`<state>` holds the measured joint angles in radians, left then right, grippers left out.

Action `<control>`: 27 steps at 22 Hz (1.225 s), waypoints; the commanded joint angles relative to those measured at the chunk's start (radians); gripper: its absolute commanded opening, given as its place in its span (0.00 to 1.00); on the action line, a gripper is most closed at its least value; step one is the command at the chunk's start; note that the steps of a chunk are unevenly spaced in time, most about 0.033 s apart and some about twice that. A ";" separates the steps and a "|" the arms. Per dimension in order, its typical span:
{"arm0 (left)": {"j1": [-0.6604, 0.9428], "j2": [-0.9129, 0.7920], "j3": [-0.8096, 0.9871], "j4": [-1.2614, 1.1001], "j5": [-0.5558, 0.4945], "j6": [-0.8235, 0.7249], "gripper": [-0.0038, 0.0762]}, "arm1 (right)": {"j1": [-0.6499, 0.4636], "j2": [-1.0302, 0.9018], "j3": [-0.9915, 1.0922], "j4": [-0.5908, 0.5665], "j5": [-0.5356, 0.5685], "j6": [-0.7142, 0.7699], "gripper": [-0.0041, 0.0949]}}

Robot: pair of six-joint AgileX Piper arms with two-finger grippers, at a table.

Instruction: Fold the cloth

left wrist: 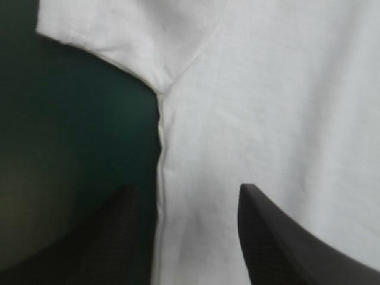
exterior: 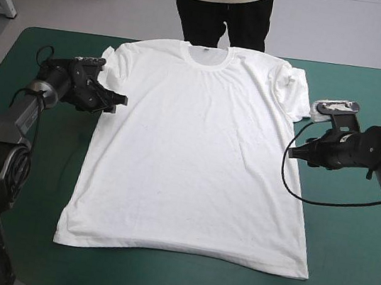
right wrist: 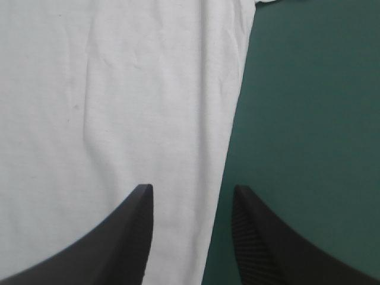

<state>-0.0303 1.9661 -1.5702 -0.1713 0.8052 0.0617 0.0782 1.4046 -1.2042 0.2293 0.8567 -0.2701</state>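
Your shirt (exterior: pixel 196 150) lies spread flat on the desk (exterior: pixel 342 280), covering most of its middle. The collar points to the far edge and the hem to the near edge, so the long axis runs far to near. One sleeve reaches toward each side of the desk. The one on the right-arm side is rumpled.

Your left fingers (exterior: pixel 115 97) sit at the shirt's side edge just below the sleeve. Your right fingers (exterior: pixel 297 151) sit at the opposite side edge, a little nearer the hem. From above you cannot judge how wide either pair stands.

The wrist views settle that. The left fingers (left wrist: pixel 113 237) are spread, and the shirt's (left wrist: pixel 267 107) side edge runs between them up to the armpit. One finger is over cloth and the other over the teal-green cover (left wrist: pixel 71 130). The right fingers (right wrist: pixel 119 237) are spread too, straddling their own side edge of the shirt (right wrist: pixel 107 107). Again one is over cloth and one over the cover (right wrist: pixel 309 119).

Neither pair pinches anything. You cannot tell from any view whether the left tips touch the cloth, but the right tips are well above it. Only the high view shows you the collar, the hem and the whole outline.
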 commanded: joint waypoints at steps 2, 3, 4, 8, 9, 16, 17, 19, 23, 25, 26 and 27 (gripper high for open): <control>-0.005 0.015 -0.058 0.008 0.008 -0.010 0.52 | -0.006 -0.027 -0.033 -0.001 -0.036 -0.010 0.45; -0.005 0.022 -0.058 0.008 0.014 -0.008 0.52 | -0.006 -0.027 -0.033 -0.003 -0.036 -0.010 0.45; -0.007 0.030 -0.058 0.010 0.024 -0.008 0.52 | -0.006 -0.027 -0.033 -0.003 -0.036 -0.010 0.45; -0.009 0.045 -0.058 0.012 0.061 0.019 0.37 | -0.006 -0.027 -0.033 -0.007 -0.036 -0.012 0.45; -0.009 0.045 -0.058 0.029 0.065 0.021 0.20 | -0.006 -0.027 -0.033 -0.007 -0.036 -0.012 0.45; -0.009 0.045 -0.058 0.025 0.061 0.044 0.04 | -0.006 0.070 -0.091 -0.007 -0.038 -0.041 0.47; -0.009 0.045 -0.058 0.025 0.065 0.044 0.04 | -0.006 0.122 -0.133 -0.007 -0.035 -0.048 0.52; -0.009 0.045 -0.058 0.025 0.070 0.044 0.04 | -0.006 0.210 -0.211 -0.007 -0.033 -0.048 0.58; -0.009 0.045 -0.058 0.025 0.074 0.044 0.04 | -0.006 0.367 -0.361 -0.007 0.009 -0.048 0.59; -0.009 0.045 -0.058 0.025 0.074 0.044 0.04 | -0.006 0.417 -0.395 -0.007 0.022 -0.048 0.59; -0.009 0.045 -0.058 0.025 0.074 0.046 0.04 | -0.006 0.467 -0.424 -0.007 0.024 -0.048 0.59; -0.009 0.045 -0.058 0.025 0.074 0.045 0.04 | -0.006 0.485 -0.437 -0.007 0.024 -0.048 0.59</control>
<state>-0.0293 2.0377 -1.6161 -0.1161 0.8527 0.1079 0.0782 1.8868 -1.5762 0.2173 0.8920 -0.3057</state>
